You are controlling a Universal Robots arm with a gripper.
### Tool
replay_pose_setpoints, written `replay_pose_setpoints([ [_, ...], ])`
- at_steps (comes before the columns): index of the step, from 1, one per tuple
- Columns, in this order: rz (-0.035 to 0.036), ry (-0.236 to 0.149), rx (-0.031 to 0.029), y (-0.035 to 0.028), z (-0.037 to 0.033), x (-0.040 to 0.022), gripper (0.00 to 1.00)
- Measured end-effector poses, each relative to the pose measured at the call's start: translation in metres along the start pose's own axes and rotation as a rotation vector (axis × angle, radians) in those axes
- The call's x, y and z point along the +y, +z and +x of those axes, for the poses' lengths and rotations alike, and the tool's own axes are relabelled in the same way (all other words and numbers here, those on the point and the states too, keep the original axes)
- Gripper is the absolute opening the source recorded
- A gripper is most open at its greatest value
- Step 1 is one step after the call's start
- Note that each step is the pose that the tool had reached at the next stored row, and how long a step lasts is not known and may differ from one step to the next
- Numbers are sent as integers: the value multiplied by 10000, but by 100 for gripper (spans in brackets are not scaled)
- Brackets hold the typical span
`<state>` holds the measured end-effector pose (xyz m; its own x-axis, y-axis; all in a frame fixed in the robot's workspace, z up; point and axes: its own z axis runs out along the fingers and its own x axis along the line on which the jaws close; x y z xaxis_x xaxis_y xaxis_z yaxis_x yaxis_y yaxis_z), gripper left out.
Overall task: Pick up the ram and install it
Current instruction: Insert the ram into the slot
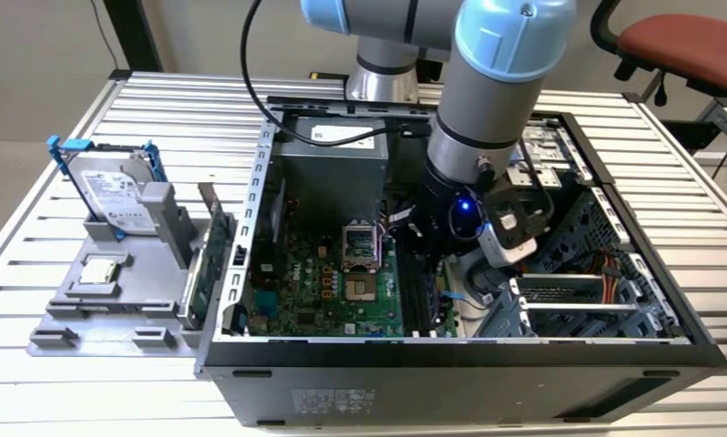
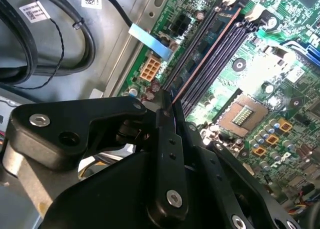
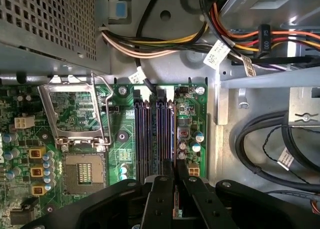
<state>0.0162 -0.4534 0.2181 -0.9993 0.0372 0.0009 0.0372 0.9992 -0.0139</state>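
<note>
Ram [image 2: 207, 49] lies along a slot at 1 o'clock in the second wrist view, apparently seated; gripper [image 2: 167, 101] stands closed on its near end, pressing it, latches perhaps unclosed.

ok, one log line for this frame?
gripper shut on ram | ram edge-on over memory slots | inside PC case | seating not confirmed

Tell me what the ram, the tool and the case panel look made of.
The ram: dark circuit board with a coppery edge, seen edge-on. The tool: matte black, metal or hard plastic, unclear which; silvery screw heads. The case panel: bare grey sheet metal, dull sheen, punched holes.
</note>
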Motion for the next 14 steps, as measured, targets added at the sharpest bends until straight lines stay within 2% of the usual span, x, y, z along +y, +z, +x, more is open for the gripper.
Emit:
replay_pose_setpoints([
  [6,3,-43,0,17,0,0,0],
  [14,0,-464,-7,17,0,1,0],
])
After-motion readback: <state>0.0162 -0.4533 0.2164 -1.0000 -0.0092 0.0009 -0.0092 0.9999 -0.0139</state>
